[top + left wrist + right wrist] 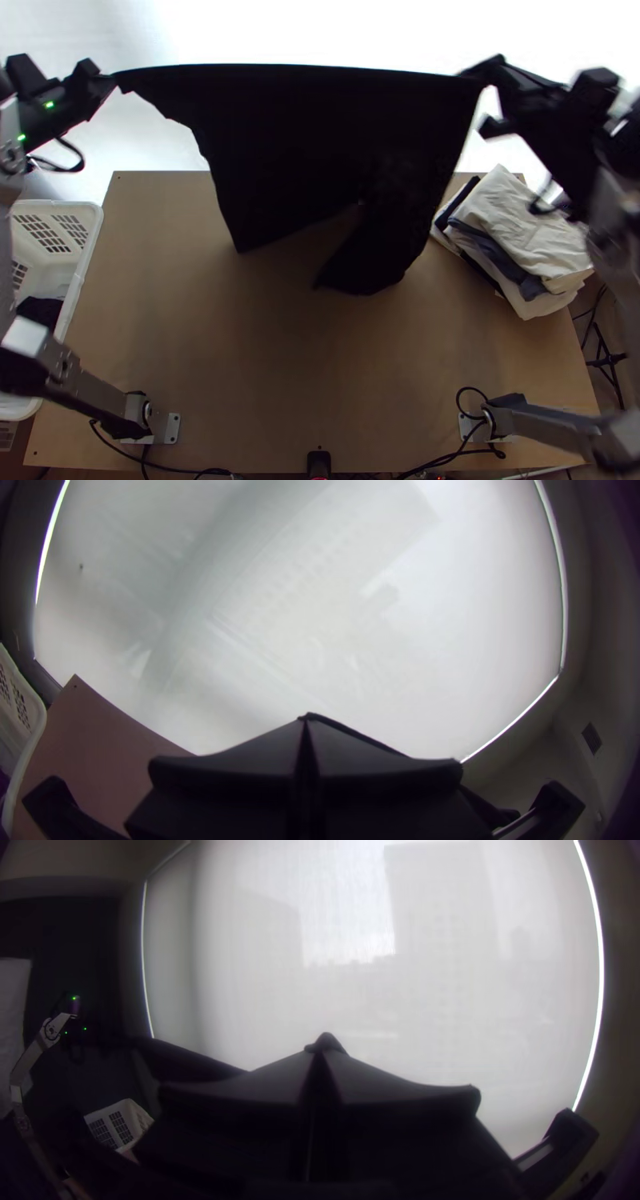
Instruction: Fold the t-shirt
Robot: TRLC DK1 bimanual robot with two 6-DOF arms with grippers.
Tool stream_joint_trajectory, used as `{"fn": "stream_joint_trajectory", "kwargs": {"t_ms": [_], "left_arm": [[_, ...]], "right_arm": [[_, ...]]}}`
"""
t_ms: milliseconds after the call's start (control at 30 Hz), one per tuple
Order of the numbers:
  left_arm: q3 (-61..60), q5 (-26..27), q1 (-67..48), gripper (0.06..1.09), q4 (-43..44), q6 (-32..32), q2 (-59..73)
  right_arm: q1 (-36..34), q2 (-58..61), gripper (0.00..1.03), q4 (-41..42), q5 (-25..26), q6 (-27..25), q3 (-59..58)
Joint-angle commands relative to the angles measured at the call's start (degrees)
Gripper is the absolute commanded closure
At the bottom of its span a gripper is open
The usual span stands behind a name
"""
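Note:
The black t-shirt (pixel 320 136) hangs stretched in the air between both grippers, its upper edge nearly straight and its lower parts hanging over the table's far half. At the upper left, my left gripper (pixel 110 80) is shut on one corner; in the left wrist view the same left gripper (pixel 305 723) has its fingers together. The other upper corner is held by my right gripper (pixel 478 76); in the right wrist view a bit of dark cloth pokes out between the tips of the right gripper (pixel 323 1052). The hanging bottom is uneven, with a notch near its middle.
A stack of folded clothes (pixel 520 232) lies at the table's right side. A white basket (pixel 92 232) with dark cloth inside stands at the left. The wooden table (pixel 240 360) has cables along its near edge. A pale surface lies beyond the far edge.

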Motion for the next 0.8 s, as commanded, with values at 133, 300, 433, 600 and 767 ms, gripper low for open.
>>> {"fn": "stream_joint_trajectory", "kwargs": {"t_ms": [133, 300, 433, 600, 767], "left_arm": [[-15.4, 5.2, -0.2, 1.05, -0.5, -4.8, -30.1], [-23.2, 6.6, 0.0, 1.05, 3.2, -9.3, -42.1], [-28.6, 6.6, 0.3, 1.05, 7.5, -12.2, -48.0], [-28.8, 6.6, 0.3, 1.05, 8.5, -13.9, -49.7], [-30.7, 6.6, 0.3, 1.05, 8.9, -13.9, -50.2]], "right_arm": [[-1.0, -21.1, 1.00, -18.1, 0.0, -0.4, 2.5], [-4.9, -25.1, 1.00, -23.6, 0.2, -0.9, 7.2], [-5.1, -27.1, 1.00, -24.9, 0.9, -1.1, 7.7], [-5.2, -26.9, 1.00, -25.2, 1.0, -0.8, 10.4], [-5.1, -26.5, 1.00, -25.3, 0.9, -0.6, 11.4]]}}
